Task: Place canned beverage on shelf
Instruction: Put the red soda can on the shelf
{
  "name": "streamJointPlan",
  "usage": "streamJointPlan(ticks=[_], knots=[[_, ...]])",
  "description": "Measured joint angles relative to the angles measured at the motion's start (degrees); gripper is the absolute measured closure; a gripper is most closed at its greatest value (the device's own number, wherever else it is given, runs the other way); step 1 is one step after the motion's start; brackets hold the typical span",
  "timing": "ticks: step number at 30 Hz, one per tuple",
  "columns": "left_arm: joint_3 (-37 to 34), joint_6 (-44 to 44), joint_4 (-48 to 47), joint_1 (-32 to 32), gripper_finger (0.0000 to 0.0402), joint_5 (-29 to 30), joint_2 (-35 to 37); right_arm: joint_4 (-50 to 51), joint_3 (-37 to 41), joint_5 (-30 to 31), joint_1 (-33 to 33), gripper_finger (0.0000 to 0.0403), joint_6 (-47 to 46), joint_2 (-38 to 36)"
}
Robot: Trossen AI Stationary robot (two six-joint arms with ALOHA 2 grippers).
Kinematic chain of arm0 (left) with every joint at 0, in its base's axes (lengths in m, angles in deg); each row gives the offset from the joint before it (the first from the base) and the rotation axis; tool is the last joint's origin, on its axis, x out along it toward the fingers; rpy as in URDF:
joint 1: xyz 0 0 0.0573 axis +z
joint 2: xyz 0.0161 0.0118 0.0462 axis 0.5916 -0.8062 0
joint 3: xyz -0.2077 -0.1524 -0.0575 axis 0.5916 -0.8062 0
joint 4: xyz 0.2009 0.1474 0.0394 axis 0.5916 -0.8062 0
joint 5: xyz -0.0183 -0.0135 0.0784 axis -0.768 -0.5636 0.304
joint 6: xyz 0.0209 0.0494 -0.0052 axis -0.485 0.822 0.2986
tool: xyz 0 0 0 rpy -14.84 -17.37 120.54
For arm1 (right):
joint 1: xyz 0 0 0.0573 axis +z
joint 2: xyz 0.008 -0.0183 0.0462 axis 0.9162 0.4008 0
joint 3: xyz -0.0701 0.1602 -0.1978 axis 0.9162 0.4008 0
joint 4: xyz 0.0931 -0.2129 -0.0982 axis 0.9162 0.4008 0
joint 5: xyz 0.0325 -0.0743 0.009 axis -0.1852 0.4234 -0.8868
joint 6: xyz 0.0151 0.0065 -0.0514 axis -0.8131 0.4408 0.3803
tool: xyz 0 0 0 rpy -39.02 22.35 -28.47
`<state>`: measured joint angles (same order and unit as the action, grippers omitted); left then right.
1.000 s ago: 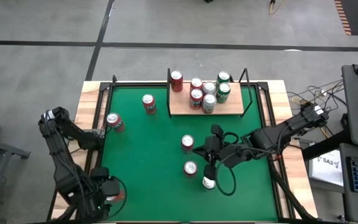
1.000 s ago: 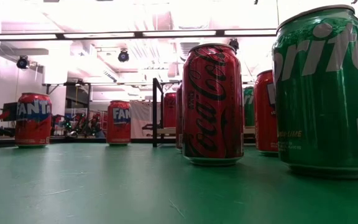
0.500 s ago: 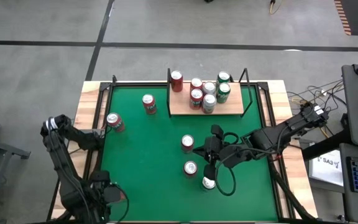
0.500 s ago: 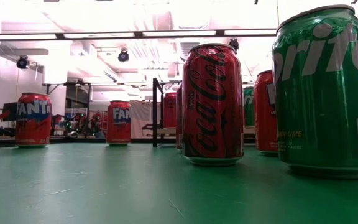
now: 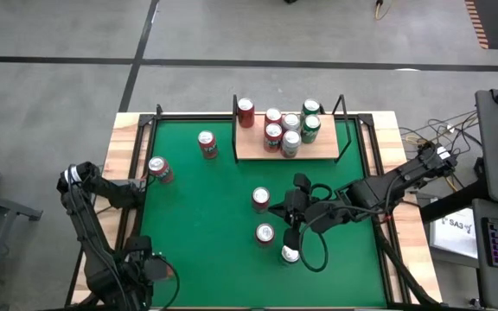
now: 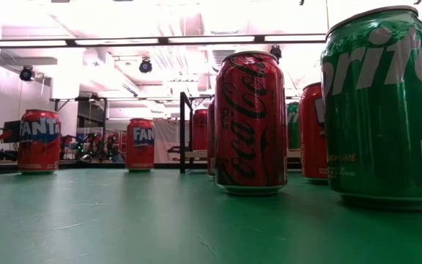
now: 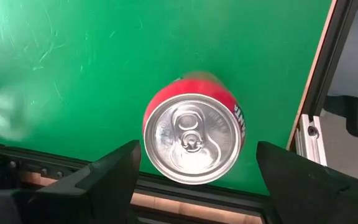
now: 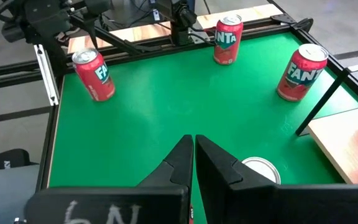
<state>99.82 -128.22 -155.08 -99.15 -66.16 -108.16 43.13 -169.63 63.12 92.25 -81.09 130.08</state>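
I've got the left gripper [image 7: 194, 177] open, straddling an upright red Fanta can [image 7: 194, 138] at the table's near-left corner | black edge rail [image 7: 321, 81] just beside it, open felt toward the tan wooden shelf [image 5: 258, 147] at the far edge | right gripper [image 8: 194, 152] shut, mid-table.

Sprite can [image 6: 387, 110] cropped at right edge

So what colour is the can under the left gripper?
Red, with a silver top; the left wrist view shows the can best.
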Motion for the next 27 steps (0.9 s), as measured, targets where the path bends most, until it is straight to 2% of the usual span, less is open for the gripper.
streamJointPlan(ticks=[14, 27], knots=[[-0.4, -1.0, 0.7, 0.0, 0.0098, 1.4, 0.0, 0.2, 0.1, 0.0, 0.0, 0.0394, 0.0, 0.0], [-4.9, -1.8, 4.1, 0.0, 0.0099, 1.4, 0.1, 0.2, 0.1, 0.0, 0.0, 0.0394, 0.0, 0.0]])
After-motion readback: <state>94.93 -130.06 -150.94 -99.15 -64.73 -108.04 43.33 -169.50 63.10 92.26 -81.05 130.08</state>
